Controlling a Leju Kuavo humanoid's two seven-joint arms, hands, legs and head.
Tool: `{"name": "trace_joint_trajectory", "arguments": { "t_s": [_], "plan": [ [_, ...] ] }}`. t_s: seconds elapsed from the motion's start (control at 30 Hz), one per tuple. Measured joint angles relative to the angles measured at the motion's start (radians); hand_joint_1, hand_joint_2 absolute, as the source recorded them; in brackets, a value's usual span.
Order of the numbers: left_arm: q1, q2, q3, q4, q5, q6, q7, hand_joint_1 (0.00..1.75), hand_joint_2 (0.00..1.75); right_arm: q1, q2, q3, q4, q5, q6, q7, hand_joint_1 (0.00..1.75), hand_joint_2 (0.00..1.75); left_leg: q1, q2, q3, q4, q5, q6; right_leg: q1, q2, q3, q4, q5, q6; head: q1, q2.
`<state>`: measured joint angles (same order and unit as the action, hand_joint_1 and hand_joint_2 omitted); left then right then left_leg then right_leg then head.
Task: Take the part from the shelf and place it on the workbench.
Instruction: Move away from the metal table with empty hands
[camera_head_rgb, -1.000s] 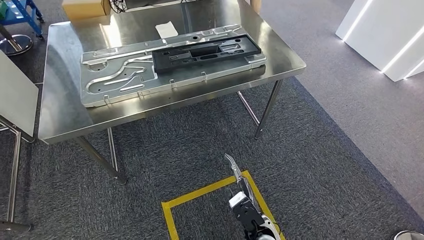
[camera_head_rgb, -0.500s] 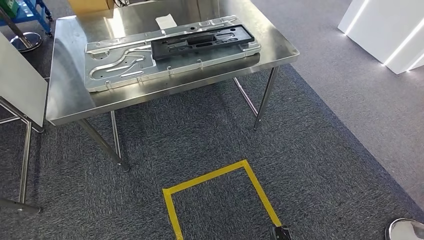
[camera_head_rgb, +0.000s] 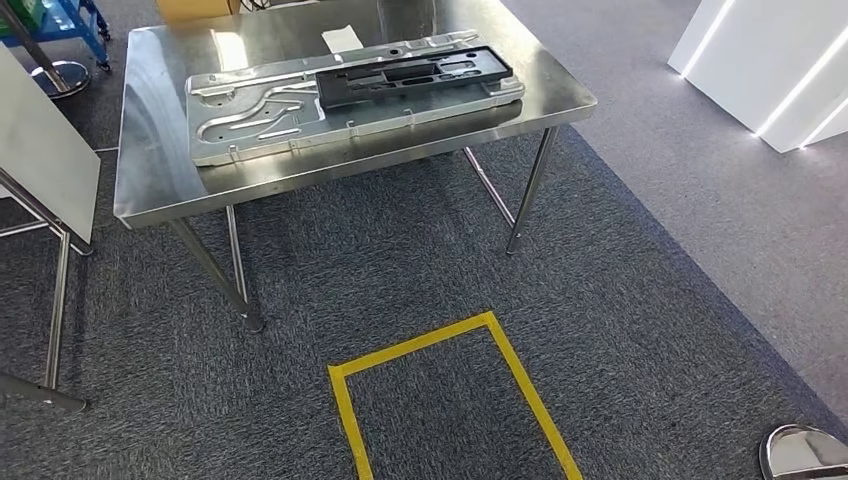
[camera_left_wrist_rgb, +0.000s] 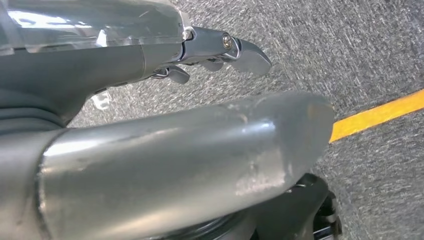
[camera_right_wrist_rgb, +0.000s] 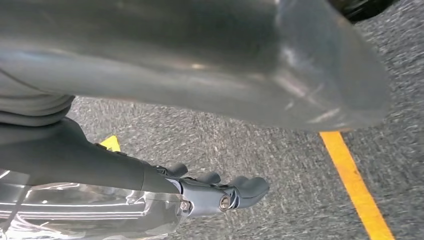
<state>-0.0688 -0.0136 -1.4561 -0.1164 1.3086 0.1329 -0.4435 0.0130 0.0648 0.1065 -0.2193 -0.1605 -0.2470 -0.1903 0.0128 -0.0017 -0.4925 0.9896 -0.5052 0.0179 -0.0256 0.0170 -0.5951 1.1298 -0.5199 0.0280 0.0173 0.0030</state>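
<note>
The black part (camera_head_rgb: 415, 77) lies on a big metal plate (camera_head_rgb: 300, 115) on the far tabletop (camera_head_rgb: 160, 190), so it looks put down. Both hands, left (camera_left_wrist_rgb: 150, 55) and right (camera_right_wrist_rgb: 150, 185), hang over the carpet with fingers (camera_left_wrist_rgb: 247, 52) straight and apart, holding nothing.

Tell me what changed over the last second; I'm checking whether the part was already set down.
The robot's right arm dropped out of the head view, and that view shifted slightly. The black plastic part stayed on the long stamped silver metal panel on the steel workbench; the yellow tape outline is unchanged.
</note>
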Motion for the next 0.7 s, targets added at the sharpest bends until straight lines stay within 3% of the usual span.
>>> {"name": "trace_joint_trajectory", "arguments": {
  "t_s": [0.03,0.1,0.17,0.23,0.33,0.37,0.4,0.47,0.53,0.6,0.7],
  "plan": [
    [-0.002,0.0,-0.002,0.0,0.0,0.0,0.0,0.0,0.0,0.0,0.0,-0.001,0.004,0.002,0.0,0.0,0.0,0.0,0.0,-0.004,-0.002,0.001,0.002,-0.005,0.0,0.015,0.039,-0.065,0.015,-0.003,0.0,0.0],
    [-0.005,0.0,-0.006,0.0,-0.003,0.001,0.001,0.0,0.0,-0.001,0.002,-0.001,0.012,0.008,0.0,-0.002,0.0,0.0,0.0,-0.013,-0.01,0.003,0.007,-0.017,0.003,0.032,0.068,-0.121,0.018,-0.011,-0.001,0.0],
    [-0.006,0.001,-0.013,0.0,-0.017,0.007,0.004,0.0,0.0,-0.004,0.005,-0.002,0.018,0.015,0.0,-0.004,0.0,0.0,0.003,-0.024,-0.016,0.003,0.011,-0.03,0.006,0.016,0.067,-0.125,0.022,-0.024,-0.001,0.0],
    [-0.005,0.003,-0.026,0.0,-0.057,0.026,0.014,0.0,0.0,-0.008,0.008,-0.002,0.022,0.023,0.0,-0.002,0.0,0.0,0.005,-0.022,-0.03,0.033,-0.013,-0.038,0.005,-0.002,0.068,-0.135,0.028,-0.041,-0.003,0.0],
    [-0.004,0.005,-0.056,0.0,-0.136,0.053,0.038,0.0,0.0,-0.011,0.011,-0.002,0.027,0.03,0.0,0.004,0.0,0.0,0.006,-0.011,-0.11,0.207,-0.112,-0.041,0.013,-0.034,0.062,-0.139,0.033,-0.057,-0.006,0.0],
    [-0.003,0.005,-0.062,0.0,-0.15,0.056,0.043,0.0,0.0,-0.011,0.012,-0.002,0.028,0.033,0.0,0.008,0.0,0.0,0.006,-0.01,-0.136,0.263,-0.133,-0.042,0.016,-0.043,0.059,-0.136,0.033,-0.058,-0.006,0.0],
    [-0.001,0.005,-0.067,0.0,-0.156,0.057,0.047,0.0,0.0,-0.012,0.014,-0.002,0.03,0.036,-0.001,0.013,0.0,0.0,0.006,-0.009,-0.146,0.289,-0.134,-0.042,0.019,-0.053,0.056,-0.134,0.032,-0.059,-0.006,0.0],
    [0.002,0.007,-0.073,0.0,-0.159,0.058,0.053,0.0,0.0,-0.015,0.017,-0.001,0.032,0.041,-0.005,0.024,0.0,0.0,0.006,0.0,-0.113,0.229,-0.084,-0.039,0.022,-0.07,0.054,-0.127,0.03,-0.06,-0.006,0.0],
    [0.002,0.01,-0.079,0.0,-0.16,0.057,0.057,0.0,0.0,-0.016,0.021,-0.001,0.033,0.045,-0.01,0.032,0.0,0.0,0.001,0.034,-0.047,0.094,-0.025,-0.032,0.025,-0.087,0.053,-0.118,0.025,-0.056,-0.006,0.0],
    [0.0,0.012,-0.084,0.0,-0.16,0.057,0.058,0.0,0.0,-0.017,0.022,-0.001,0.035,0.048,-0.012,0.035,0.0,0.0,-0.006,0.056,-0.019,0.026,-0.006,-0.023,0.028,-0.1,0.05,-0.11,0.023,-0.049,-0.005,0.0],
    [0.002,0.012,-0.088,0.0,-0.162,0.053,0.057,0.0,0.0,-0.024,0.023,0.001,0.036,0.054,-0.002,0.034,0.0,0.0,-0.007,0.036,-0.025,0.018,0.003,-0.01,0.028,-0.113,0.051,-0.108,0.023,-0.035,-0.005,0.0]
  ]
}}
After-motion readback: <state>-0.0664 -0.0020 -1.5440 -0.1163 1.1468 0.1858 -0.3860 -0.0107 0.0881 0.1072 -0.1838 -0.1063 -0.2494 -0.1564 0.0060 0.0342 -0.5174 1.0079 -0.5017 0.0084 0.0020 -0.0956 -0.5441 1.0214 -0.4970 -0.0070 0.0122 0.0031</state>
